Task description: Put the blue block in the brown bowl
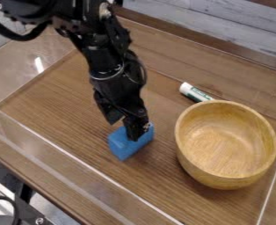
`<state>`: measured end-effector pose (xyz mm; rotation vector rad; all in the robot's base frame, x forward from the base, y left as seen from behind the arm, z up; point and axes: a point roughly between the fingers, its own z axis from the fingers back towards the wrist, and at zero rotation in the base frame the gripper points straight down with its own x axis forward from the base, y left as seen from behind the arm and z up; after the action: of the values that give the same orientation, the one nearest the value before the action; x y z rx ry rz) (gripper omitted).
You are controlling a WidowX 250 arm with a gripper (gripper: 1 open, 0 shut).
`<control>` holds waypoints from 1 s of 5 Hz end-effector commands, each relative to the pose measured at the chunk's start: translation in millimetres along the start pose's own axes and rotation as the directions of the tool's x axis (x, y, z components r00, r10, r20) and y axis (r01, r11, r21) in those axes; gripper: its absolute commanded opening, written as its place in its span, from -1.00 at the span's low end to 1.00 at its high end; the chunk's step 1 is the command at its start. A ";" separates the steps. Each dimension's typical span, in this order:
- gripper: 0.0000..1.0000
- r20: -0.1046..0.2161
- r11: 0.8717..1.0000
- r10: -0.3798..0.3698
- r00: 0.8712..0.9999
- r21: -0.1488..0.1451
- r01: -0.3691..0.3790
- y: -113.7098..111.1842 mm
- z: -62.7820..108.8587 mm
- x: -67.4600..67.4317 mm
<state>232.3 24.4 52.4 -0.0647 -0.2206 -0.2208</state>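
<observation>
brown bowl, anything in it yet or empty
Empty: the brown bowl shows bare wood across its whole inside, and the blue block lies outside it, on the table by the gripper.

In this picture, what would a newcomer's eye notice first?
Probably the large light-brown bowl, standing on the table's right side. Next comes the black robot arm, reaching down from the upper left. Just below its claw lies the bright-blue block, left of the bowl.
</observation>
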 end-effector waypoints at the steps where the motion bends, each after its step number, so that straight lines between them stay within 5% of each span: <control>1: 1.00 0.056 1.000 -0.004 0.998 0.017 0.003 3.4 5.0 10.9; 4: 1.00 0.057 1.000 0.015 0.998 0.000 -0.015 4.8 -13.2 5.9; 5: -1.00 0.053 1.000 0.023 0.998 -0.005 -0.023 5.1 -14.2 5.5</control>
<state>236.2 23.3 33.1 -0.0858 -0.2443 -0.2092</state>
